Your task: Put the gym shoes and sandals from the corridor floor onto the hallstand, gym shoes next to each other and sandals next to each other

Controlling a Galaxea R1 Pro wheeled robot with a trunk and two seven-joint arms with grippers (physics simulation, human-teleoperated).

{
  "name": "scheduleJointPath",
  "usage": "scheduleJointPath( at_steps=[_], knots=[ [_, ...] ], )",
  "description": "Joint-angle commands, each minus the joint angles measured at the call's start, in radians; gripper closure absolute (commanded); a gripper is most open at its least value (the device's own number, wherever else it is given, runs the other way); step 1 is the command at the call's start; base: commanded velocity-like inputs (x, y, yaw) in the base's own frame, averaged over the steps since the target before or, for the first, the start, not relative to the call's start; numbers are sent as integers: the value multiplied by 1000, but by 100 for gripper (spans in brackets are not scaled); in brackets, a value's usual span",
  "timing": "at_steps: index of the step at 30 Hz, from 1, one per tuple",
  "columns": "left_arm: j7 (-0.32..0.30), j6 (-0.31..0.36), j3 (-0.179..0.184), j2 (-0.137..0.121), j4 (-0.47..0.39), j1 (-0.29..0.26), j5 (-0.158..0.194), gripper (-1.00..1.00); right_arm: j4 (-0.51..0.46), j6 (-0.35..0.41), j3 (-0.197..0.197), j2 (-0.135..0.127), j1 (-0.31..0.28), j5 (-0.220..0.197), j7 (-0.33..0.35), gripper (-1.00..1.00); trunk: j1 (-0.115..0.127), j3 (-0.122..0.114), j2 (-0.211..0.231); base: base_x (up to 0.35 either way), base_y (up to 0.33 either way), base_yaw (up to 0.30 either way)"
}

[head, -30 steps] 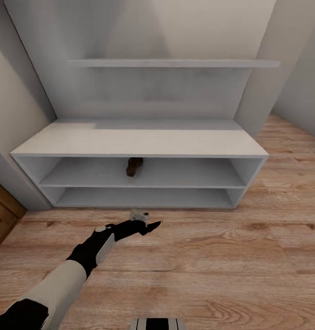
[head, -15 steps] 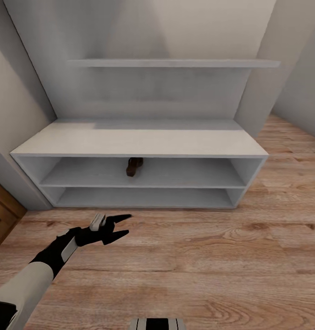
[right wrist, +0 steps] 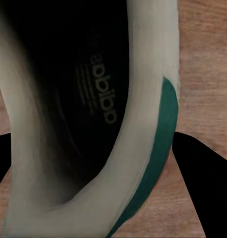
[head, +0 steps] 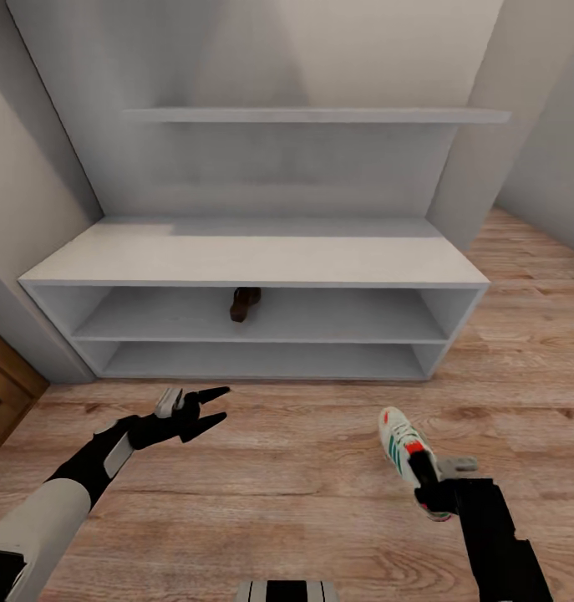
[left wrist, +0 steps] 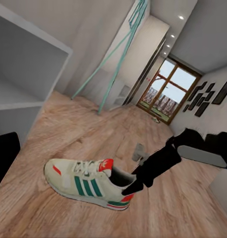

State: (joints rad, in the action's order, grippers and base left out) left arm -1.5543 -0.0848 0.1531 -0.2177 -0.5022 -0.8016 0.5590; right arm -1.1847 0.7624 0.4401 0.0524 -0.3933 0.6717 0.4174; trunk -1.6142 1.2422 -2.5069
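My right pincer (head: 429, 489) has come into the head view in the last half second, clamped on the heel collar of one gym shoe (head: 403, 443), which hangs toe-forward over the corridor floor (head: 320, 468), in front of the hallstand (head: 253, 259). My left pincer (head: 205, 410) has drawn back a little to the left, fingers spread, holding nothing. One sandal (head: 245, 304) lies on the upper open shelf. My judgement: this shoe is in transit to the rack; placement is not yet done

one gym shoe (head: 401, 441), one sandal (head: 245, 303)
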Motion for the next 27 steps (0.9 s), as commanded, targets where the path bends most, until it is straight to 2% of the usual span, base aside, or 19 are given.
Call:
scheduleJointPath(
  at_steps=[1, 4, 7, 9, 11, 12, 16, 27],
  knots=[
    [0, -9, 7, -2, 1, -1, 10, -100, 4, 15, -9, 10, -1, 13, 9, 100, 0, 1, 0, 0, 0, 0],
    [0, -9, 5, -3, 1, -1, 10, -100, 79, 38, -28, 35, -8, -13, 8, 100, 0, 1, 0, 0, 0, 0],
    [0, -9, 5, -3, 1, -1, 10, -100, 117, 43, -31, 42, -17, -20, 8, 100, 0, 1, 0, 0, 0, 0],
    [0, -9, 5, -3, 1, -1, 10, -100, 134, 56, -33, 47, -54, -41, 8, 100, 0, 1, 0, 0, 0, 0],
    [0, -9, 5, -3, 1, -1, 10, -100, 142, 88, -33, 49, -83, -84, 8, 100, 0, 1, 0, 0, 0, 0],
    [0, -9, 5, -3, 1, -1, 10, -100, 144, 101, -33, 50, -93, -121, 8, 100, 0, 1, 0, 0, 0, 0],
    [0, -9, 5, -3, 1, -1, 10, -100, 145, 114, -32, 48, -103, -196, 9, 100, 0, 1, 0, 0, 0, 0],
    [0, -9, 5, -3, 1, -1, 10, -100, 146, 101, -35, 48, -104, -202, 3, 100, 0, 1, 0, 0, 0, 0]
  ],
)
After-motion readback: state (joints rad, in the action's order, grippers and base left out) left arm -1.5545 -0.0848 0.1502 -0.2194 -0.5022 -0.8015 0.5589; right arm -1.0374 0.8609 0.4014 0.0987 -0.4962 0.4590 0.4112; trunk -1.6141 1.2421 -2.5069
